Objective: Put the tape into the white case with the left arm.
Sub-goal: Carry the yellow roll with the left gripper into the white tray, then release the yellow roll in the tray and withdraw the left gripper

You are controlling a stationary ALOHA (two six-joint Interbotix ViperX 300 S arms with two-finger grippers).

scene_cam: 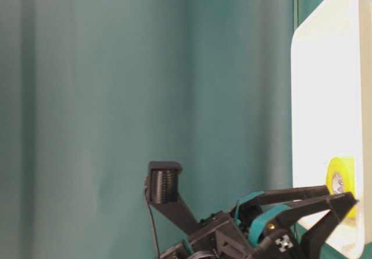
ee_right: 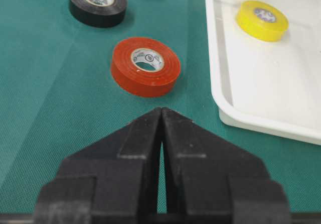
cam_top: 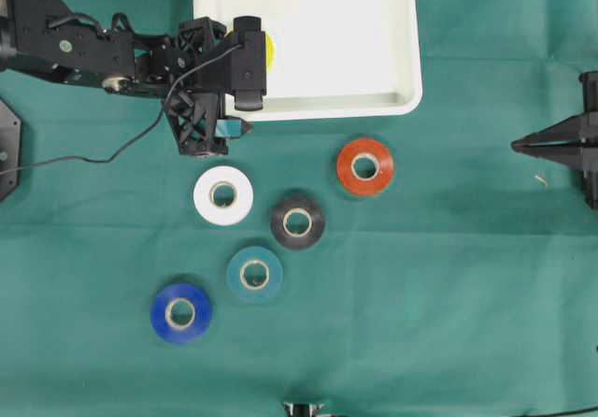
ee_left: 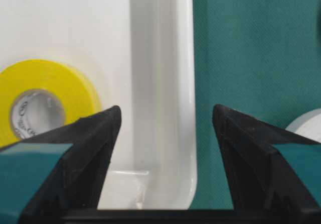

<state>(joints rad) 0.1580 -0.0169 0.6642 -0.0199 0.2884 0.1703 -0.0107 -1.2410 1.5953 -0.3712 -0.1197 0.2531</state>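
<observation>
White case (cam_top: 374, 62): shallow rectangular tray, rounded corners, raised rim, lying flat on the green cloth. Left gripper (ee_left: 165, 133) hangs over its near rim with fingers spread wide, holding nothing; the rim runs between the two fingertips in the left wrist view.

Yellow tape (ee_left: 42, 101): roll lies flat inside the case, hole up, just beside the inner finger, close to the case corner.

Left arm (cam_top: 93, 48): black, cabled, teal bands on the fingers, reaching over the case's edge.
</observation>
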